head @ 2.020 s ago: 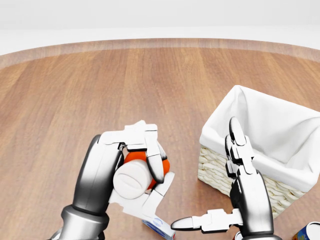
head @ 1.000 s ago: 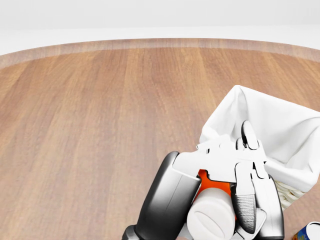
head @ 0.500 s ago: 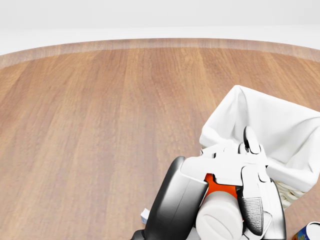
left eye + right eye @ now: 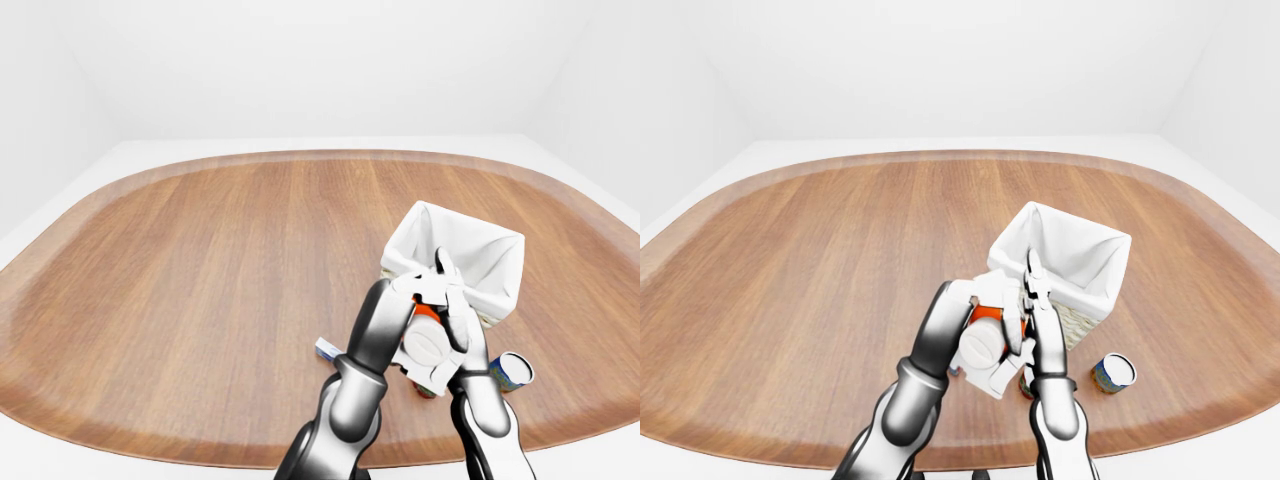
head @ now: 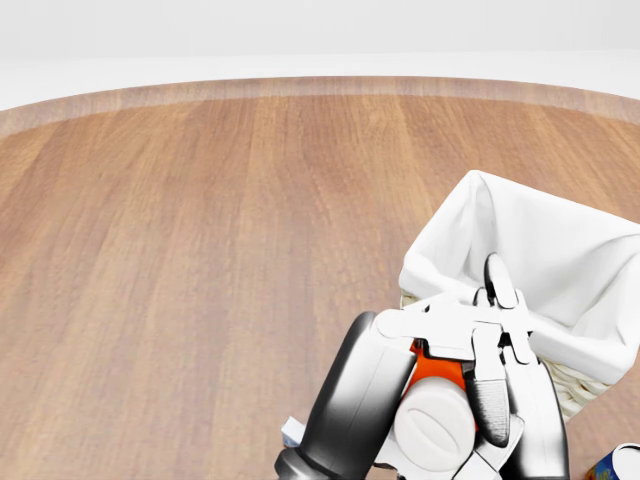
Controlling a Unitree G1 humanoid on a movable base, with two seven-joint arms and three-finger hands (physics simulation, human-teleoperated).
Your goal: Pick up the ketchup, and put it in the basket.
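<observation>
The ketchup (image 5: 437, 371) is an orange-red bottle with a white cap (image 5: 434, 426) that faces the camera. My left hand (image 5: 462, 392) is shut round it, fingers (image 5: 455, 322) over the top and thumb below. Bottle and hand hang at the bottom of the head view, just left of the wicker basket (image 5: 578, 386) with its white cloth liner (image 5: 530, 255). My right hand (image 4: 452, 300) stands close against the left one, between it and the basket. Its fingers (image 5: 497, 283) point straight up, open, and the left hand hides most of it.
A tin can (image 4: 512, 370) stands on the oval wooden table (image 4: 200, 260) right of my arms, near the table's lower edge. A small blue-and-white box (image 4: 327, 349) lies left of my left arm. A small dark item (image 4: 1025, 384) shows under the hands.
Over two seconds my left hand carried the ketchup rightward until it stood beside the basket, covering the right hand. In the last half second it has barely shifted.
</observation>
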